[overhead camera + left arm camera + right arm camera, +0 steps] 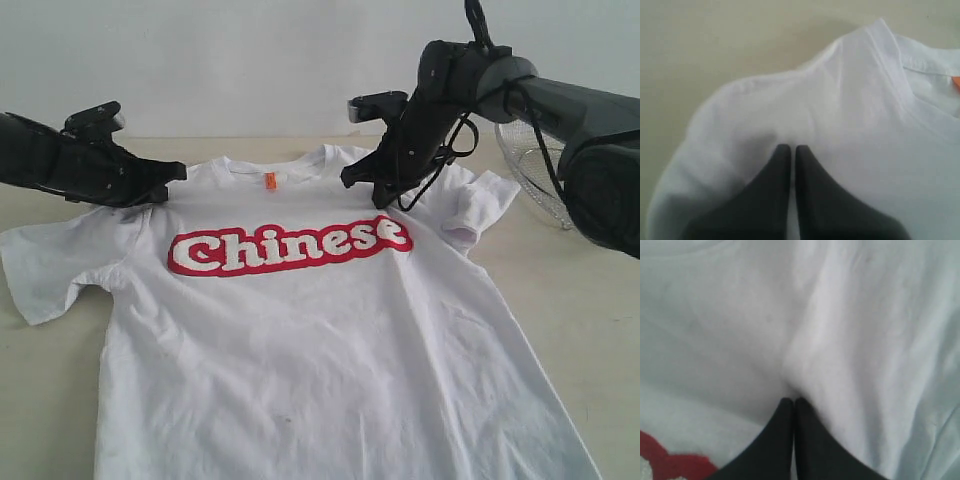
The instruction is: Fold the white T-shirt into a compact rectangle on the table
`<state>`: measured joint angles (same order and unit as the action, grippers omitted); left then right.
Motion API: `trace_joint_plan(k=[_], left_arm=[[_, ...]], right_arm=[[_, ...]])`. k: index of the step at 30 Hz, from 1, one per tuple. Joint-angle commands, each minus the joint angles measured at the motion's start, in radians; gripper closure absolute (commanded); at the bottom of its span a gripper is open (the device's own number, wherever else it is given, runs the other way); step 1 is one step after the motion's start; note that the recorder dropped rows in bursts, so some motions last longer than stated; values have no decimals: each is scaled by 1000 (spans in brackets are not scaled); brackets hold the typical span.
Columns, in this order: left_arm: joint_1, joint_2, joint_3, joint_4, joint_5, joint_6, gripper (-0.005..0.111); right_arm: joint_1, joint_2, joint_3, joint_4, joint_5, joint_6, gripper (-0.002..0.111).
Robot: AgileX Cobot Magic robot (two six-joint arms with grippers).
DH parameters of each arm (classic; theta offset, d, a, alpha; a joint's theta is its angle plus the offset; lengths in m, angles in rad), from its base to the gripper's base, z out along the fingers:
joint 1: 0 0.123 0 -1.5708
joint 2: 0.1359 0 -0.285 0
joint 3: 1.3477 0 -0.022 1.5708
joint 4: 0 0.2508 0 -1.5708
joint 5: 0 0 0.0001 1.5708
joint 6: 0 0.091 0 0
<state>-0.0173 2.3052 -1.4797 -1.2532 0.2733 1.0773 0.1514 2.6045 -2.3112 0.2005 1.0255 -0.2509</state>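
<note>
While the white T-shirt (300, 350) lies chest-up on the bench (585, 300), the left hand (790, 148) and right hand (792, 401) each pinch a shoulder, jaws closed on cloth; lifting both evenly should keep the fold straight.

The white T-shirt (320, 350) runs off the bottom edge of the exterior view, so its hem is out of sight, and it covers much of the table (600, 300). The left arm (50, 160) is cut by the left edge and the right arm (580, 110) by the right edge. The right arm also hides part of the wire basket (530, 170) at the upper right. In the left wrist view the left gripper (790, 147) is cut off by the frame edge and soft in focus. The cloth caught at its closed tips is hidden between them, and the orange tag (956, 84) is clipped at the frame edge. In the right wrist view the right gripper (792, 400) is likewise cut off. Cloth fills that frame, and the red lettering (665, 460) shows only as a blurred corner at the edge.
</note>
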Motion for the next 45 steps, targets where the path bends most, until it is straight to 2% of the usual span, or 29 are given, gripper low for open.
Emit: trace_joint_plan(k=[1, 4, 9, 13, 15, 18, 23, 30, 37, 45], left_arm=[[7, 5, -32, 18, -15, -8, 102], [7, 1, -38, 18, 37, -8, 102], [7, -51, -23, 84, 216, -72, 102], [5, -101, 28, 256, 202, -199, 102], [7, -111, 69, 367, 167, -322, 102], [7, -111, 123, 453, 168, -379, 102], [-10, -104, 179, 465, 87, -379, 102], [-10, -45, 160, 465, -24, -382, 102], [-5, 5, 64, 465, -13, -411, 102], [-5, -179, 39, 471, 165, -386, 102]], right_arm=[[-6, 40, -6, -59, -31, 28, 109], [-5, 33, -6, -55, -29, 33, 109], [-5, -25, -6, -55, 49, 7, 109], [-5, -61, -6, -57, 81, -1, 109], [-5, -75, -6, -57, 95, -4, 109], [-5, -81, -6, -58, 143, -13, 109], [-5, -81, -6, -91, 177, -22, 109], [-29, -81, -6, -109, 196, -12, 109], [-70, -81, -6, -170, 196, 19, 109], [-87, -94, -4, -201, 196, 77, 109]])
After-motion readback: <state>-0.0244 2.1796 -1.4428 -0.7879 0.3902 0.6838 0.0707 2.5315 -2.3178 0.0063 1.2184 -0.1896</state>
